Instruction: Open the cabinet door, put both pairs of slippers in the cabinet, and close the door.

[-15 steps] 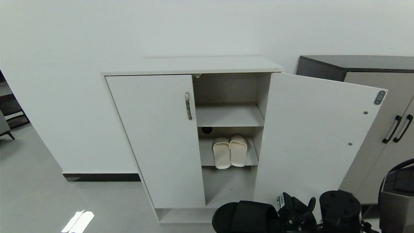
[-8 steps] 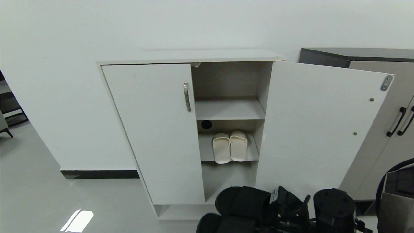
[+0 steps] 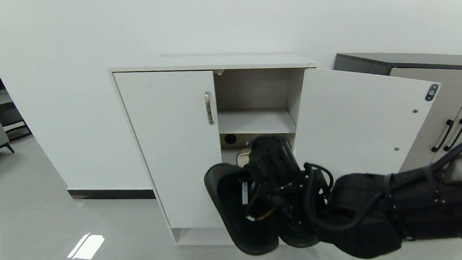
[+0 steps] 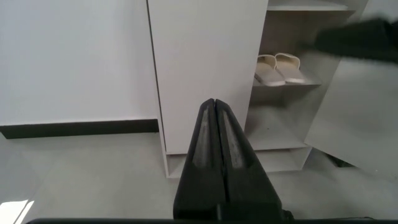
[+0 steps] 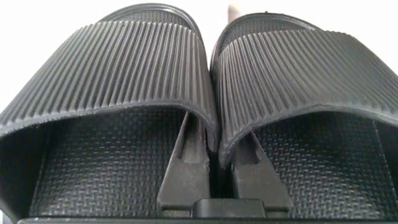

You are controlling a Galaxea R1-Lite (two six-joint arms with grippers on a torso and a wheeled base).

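The white cabinet (image 3: 213, 66) has its left door (image 3: 169, 144) closed and its right door (image 3: 353, 122) swung open. A pair of black ribbed slippers (image 3: 234, 206) hangs in front of the opening. My right gripper (image 5: 214, 134) is shut on the two inner edges of the black slippers (image 5: 124, 68), held side by side. A pair of white slippers (image 4: 278, 67) lies on the middle shelf, mostly hidden by my right arm in the head view. My left gripper (image 4: 215, 109) is shut on nothing, low down and facing the closed left door (image 4: 205, 62).
A grey cabinet with a dark top (image 3: 426, 72) stands right behind the open door. The upper shelf (image 3: 254, 122) is bare. A chair (image 3: 5, 141) shows at the far left, with open floor (image 3: 54, 224) left of the cabinet.
My right arm has risen from the bottom edge with the black slippers and now hangs before the opening, covering the white slippers. The head camera shifted slightly early on.
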